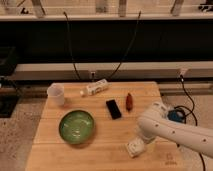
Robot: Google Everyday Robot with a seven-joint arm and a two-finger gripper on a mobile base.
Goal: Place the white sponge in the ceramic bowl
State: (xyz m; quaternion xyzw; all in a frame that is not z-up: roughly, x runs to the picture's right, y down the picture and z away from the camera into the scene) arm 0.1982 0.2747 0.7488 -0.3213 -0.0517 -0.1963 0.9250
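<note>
The white sponge lies flat on the wooden table, near the front edge right of centre. The ceramic bowl, green and glossy with nothing in it, sits to the sponge's left on the near left part of the table. My white arm reaches in from the lower right. My gripper hangs at the arm's end just above and behind the sponge, largely hidden by the arm. It is open, and the sponge rests on the table.
A translucent white cup stands at the back left. A white bottle lies on its side at the back centre. A flat black object and a reddish-brown object lie mid-table. Cables hang behind, and a blue item sits off the right edge.
</note>
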